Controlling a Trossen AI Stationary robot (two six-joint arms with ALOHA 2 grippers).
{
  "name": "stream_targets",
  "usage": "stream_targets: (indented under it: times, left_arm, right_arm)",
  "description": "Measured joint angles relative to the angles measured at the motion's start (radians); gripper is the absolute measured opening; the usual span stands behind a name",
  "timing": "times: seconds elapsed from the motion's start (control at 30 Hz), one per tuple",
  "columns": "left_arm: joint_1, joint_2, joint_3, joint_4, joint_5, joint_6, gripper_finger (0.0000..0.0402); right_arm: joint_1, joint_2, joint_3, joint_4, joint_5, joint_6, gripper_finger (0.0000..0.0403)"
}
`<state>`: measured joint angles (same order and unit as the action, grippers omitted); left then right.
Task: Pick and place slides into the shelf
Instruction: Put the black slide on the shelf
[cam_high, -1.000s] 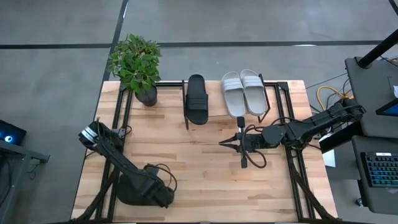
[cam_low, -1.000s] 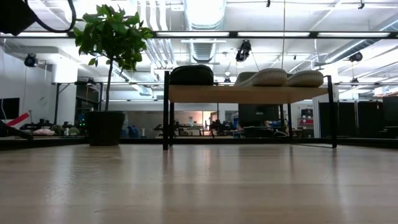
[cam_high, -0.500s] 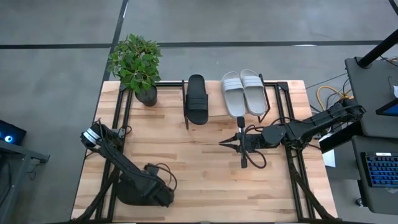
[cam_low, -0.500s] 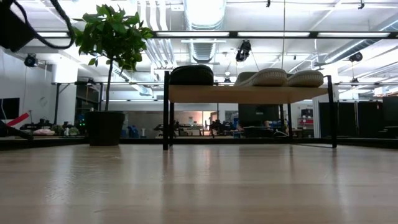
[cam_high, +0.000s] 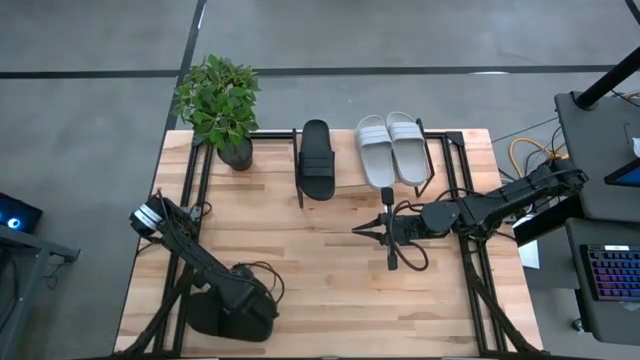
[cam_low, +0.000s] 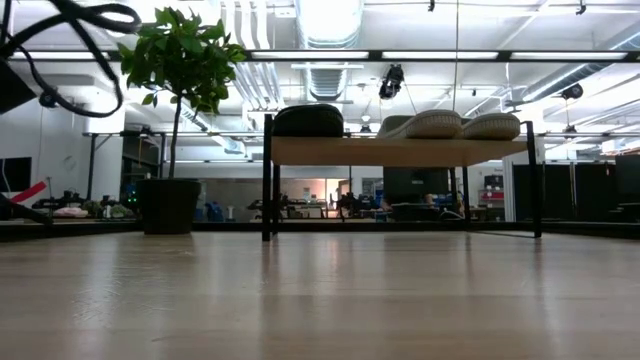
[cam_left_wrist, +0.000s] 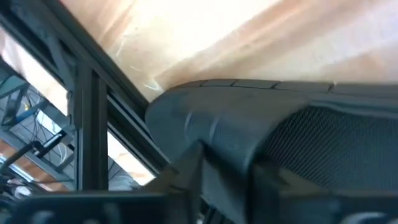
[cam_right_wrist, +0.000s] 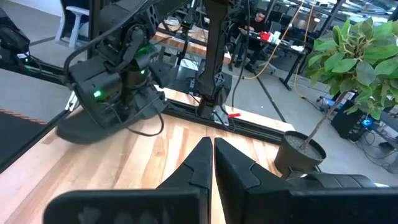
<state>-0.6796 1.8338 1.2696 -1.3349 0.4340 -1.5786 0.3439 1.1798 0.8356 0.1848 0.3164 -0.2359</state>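
A matte black slide (cam_right_wrist: 78, 132) lies on its sole at the table's near left corner. My left gripper (cam_high: 236, 308) is down on it and hides most of it from above. On the shelf (cam_high: 345, 168) at the far edge lie another black slide (cam_high: 317, 160) and two grey-white slides (cam_high: 375, 150) (cam_high: 408, 147), also seen in the low view as the black slide (cam_low: 308, 120) and the grey pair (cam_low: 450, 124). My right gripper (cam_high: 358, 229) hangs shut over the table's middle right, holding nothing. My left gripper comes slanting down from above onto the black slide's strap (cam_left_wrist: 211, 121). One dark finger (cam_left_wrist: 185, 177) stands against the strap's smooth outer side, and the meshed lining (cam_left_wrist: 323, 143) shows beside the other. The slide stays flat on the table.
A potted plant (cam_high: 222, 100) stands at the far left, beside the shelf. Black frame rails (cam_high: 190, 195) (cam_high: 468, 255) run along both sides of the table. Bare plank shows between the black and grey slides on the shelf. A desk with a keyboard (cam_high: 610, 275) stands off the right edge.
My left gripper has sunk toward the black slide at the near left corner and rolled at the wrist; its cable loop has swung into the low view's top left. The slide has stayed on the table. My right arm has kept still.
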Motion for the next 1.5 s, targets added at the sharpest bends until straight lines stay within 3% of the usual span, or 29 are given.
stream_targets:
  times: [0.1, 0.27, 0.43, 0.6, 0.73, 0.83, 1.03, 1.5]
  left_arm:
    - [0.021, -0.016, -0.003, 0.021, 0.027, 0.087, 0.0015]
    - [0.079, -0.054, -0.002, 0.047, 0.044, 0.203, 0.0005]
    - [0.137, -0.134, -0.002, 0.12, -0.03, 0.251, 0.0002]
    - [0.175, -0.275, -0.001, 0.237, -0.21, 0.241, 0.0001]
    - [0.181, -0.408, -0.001, 0.324, -0.44, 0.224, 0.0001]
    - [0.174, -0.487, -0.001, 0.37, -0.601, 0.231, 0.0001]
    - [0.159, -0.568, -0.005, 0.503, -0.847, 0.42, 0.0]
    - [0.161, -0.516, -0.014, 0.807, -0.975, 1.025, 0.0]
  right_arm:
    - [0.0, 0.0, 0.0, 0.0, 0.0, 0.0, 0.0009]
    - [0.0, 0.0, 0.0, 0.0, 0.0, 0.0, 0.0009]
    - [0.0, 0.0, 0.0, -0.001, 0.0, 0.0, 0.0009]
    - [0.001, -0.015, 0.0, -0.037, 0.047, 0.005, 0.0009]
    - [0.0, -0.06, 0.0, -0.108, 0.161, 0.041, 0.0009]
    - [0.001, -0.079, 0.0, -0.12, 0.157, 0.077, 0.0009]
    - [0.033, -0.093, 0.0, -0.122, 0.148, 0.079, 0.0009]
    - [0.107, -0.094, 0.0, -0.118, 0.148, 0.094, 0.0009]
